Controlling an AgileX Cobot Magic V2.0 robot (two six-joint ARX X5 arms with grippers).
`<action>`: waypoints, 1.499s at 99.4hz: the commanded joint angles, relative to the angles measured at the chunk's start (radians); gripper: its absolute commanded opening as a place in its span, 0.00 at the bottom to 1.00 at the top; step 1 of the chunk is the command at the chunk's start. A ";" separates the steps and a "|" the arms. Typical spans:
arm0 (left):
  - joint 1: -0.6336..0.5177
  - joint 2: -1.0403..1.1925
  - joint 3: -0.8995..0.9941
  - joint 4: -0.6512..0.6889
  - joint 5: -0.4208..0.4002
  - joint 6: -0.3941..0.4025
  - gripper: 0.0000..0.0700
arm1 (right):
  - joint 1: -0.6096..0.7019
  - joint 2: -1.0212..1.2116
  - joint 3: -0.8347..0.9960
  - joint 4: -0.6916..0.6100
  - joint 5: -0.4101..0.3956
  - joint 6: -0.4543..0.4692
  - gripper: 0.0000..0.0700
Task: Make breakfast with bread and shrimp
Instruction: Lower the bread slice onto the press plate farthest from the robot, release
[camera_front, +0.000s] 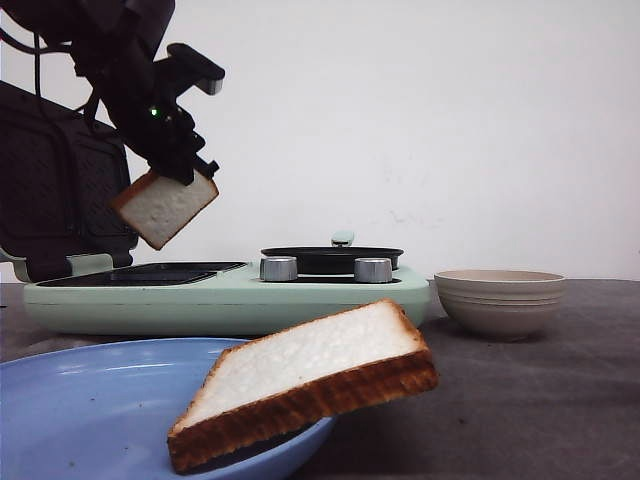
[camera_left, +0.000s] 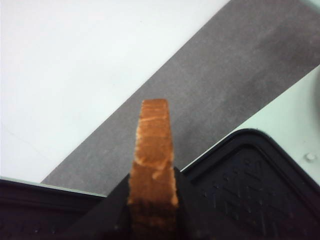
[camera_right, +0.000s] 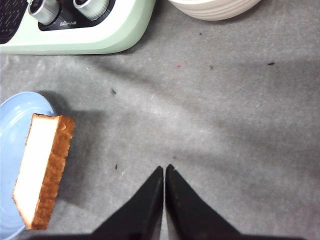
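Mint-green appliance: a pale green breakfast maker (camera_front: 225, 300) with an open black grill lid (camera_front: 60, 190), two silver knobs (camera_front: 279, 268) and a small black pan (camera_front: 332, 258) is seen standing on the table.
Held bread: a square slice of white sandwich bread with a golden-brown crust (camera_front: 165, 207) is carried tilted, in the air above the black grill plate (camera_front: 150, 273).
Left gripper: the left gripper (camera_front: 183, 170) is clamped on the upper edge of that slice; in the left wrist view the crust (camera_left: 152, 160) is pinched between both fingers.
Right gripper: the right gripper (camera_right: 164, 172) is closed with its fingertips touching, nothing is held, and it hangs over bare table.
Second bread: another white crusted slice (camera_front: 305, 380) is propped on the rim of a light blue plate (camera_front: 90, 410), overhanging it.
Shrimp: none is visible; the inside of the beige ribbed bowl (camera_front: 498, 300) is hidden.
Risk: the held slice is gripped only by one edge, so it could tear or slip if swung, and land askew or off the grill plate if released this high.
Second risk: the overhanging slice could be tipped onto the table by a nudge to the plate.
Surface: a dark grey, felt-like table cover (camera_right: 225, 125) with a few small specks is seen.
Room: a plain white wall (camera_front: 450, 120) is seen behind.
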 joint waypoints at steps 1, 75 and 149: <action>0.005 0.033 0.029 0.034 -0.006 0.022 0.00 | 0.001 0.004 0.016 0.007 0.001 -0.012 0.00; 0.011 0.085 0.029 0.037 0.026 0.019 0.00 | 0.001 0.004 0.016 0.007 0.008 -0.013 0.00; 0.011 0.085 0.029 -0.056 0.107 -0.121 0.57 | 0.001 0.004 0.016 0.007 0.008 -0.013 0.00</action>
